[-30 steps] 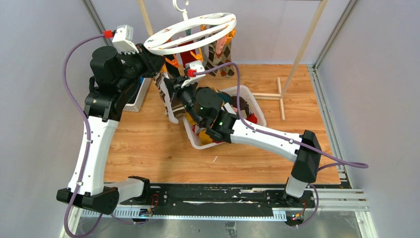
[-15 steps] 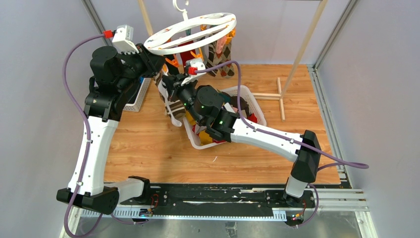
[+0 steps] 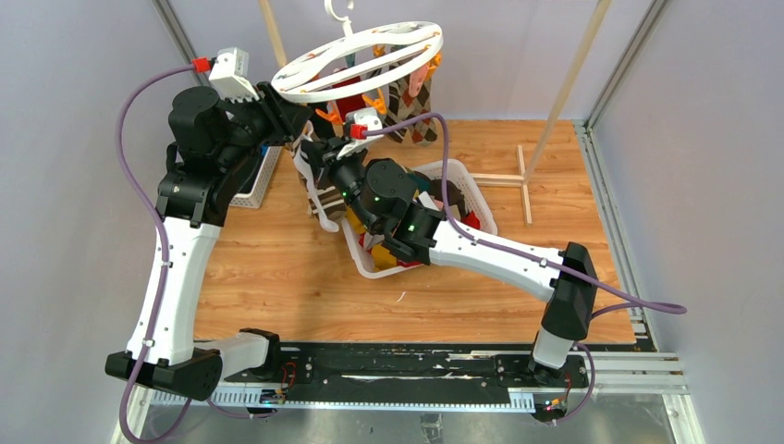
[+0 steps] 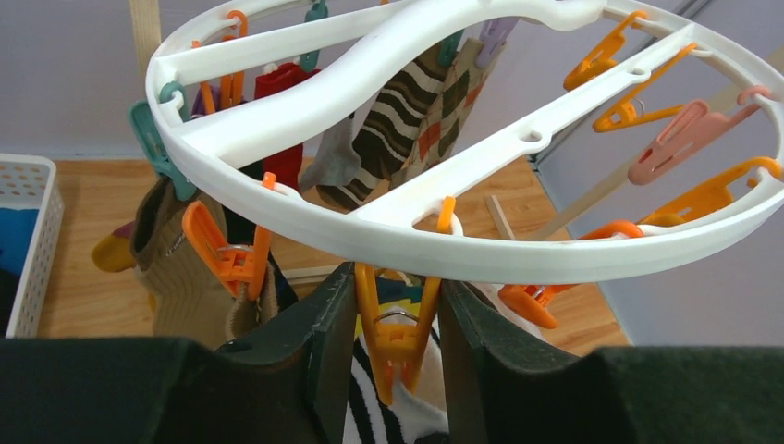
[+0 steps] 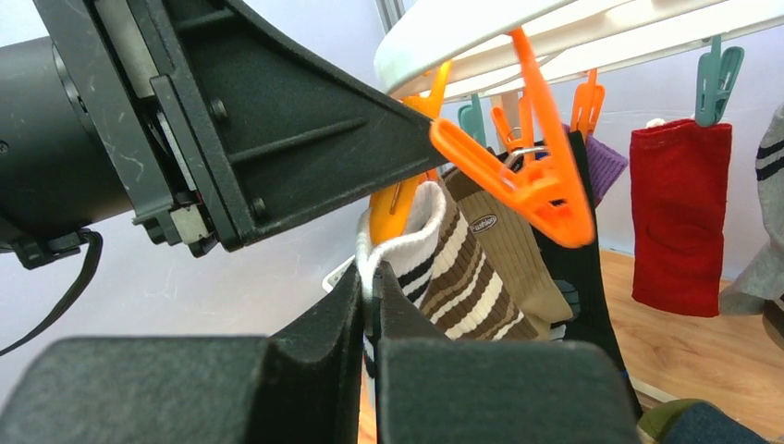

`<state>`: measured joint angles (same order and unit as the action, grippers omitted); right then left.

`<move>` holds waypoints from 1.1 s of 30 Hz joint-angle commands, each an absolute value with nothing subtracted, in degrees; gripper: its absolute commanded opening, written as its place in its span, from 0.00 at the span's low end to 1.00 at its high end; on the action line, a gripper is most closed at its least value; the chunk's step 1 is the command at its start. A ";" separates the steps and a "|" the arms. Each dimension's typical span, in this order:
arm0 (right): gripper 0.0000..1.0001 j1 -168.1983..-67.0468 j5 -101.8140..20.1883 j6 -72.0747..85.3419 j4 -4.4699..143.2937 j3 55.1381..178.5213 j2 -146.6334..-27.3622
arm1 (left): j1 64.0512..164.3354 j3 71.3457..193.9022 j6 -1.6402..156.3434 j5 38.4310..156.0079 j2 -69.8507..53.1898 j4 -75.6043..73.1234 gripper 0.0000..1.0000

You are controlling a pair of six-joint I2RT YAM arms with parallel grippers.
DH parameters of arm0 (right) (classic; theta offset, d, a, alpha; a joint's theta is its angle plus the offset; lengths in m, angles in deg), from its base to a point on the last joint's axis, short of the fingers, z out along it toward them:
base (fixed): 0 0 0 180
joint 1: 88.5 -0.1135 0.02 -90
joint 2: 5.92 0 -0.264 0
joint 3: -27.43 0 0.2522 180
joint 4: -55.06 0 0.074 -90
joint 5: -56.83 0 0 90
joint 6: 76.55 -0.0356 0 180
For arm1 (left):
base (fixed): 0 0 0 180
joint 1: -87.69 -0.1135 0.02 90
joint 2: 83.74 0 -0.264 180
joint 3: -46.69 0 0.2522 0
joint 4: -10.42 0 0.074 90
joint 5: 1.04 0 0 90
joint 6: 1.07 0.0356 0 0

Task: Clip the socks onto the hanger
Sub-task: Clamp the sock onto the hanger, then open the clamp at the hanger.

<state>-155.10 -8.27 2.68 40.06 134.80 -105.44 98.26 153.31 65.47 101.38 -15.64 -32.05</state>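
Raised right pincer (image 5: 370, 287) toward the hanger (image 3: 305, 79) since a second ago, pinching the black-and-white striped sock (image 5: 462, 277) by its cuff just under the rim. Opening left pincer (image 4: 396, 296) around a dangling orange clip (image 4: 398, 347) beside that cuff.

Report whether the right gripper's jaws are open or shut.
Shut. In the right wrist view the right gripper pinches the cuff of the black-and-white striped fabric sock between its dark fingers, no gap showing.

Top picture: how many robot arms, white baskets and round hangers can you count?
Robot arms: 2, left arm and right arm
White baskets: 2, left basket and right basket
Round hanger: 1
Total: 5
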 commanded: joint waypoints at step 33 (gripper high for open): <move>0.76 -119.09 -65.52 -29.08 35.51 115.86 -91.59 | 97.45 151.08 69.74 101.68 -17.71 -34.94 0.39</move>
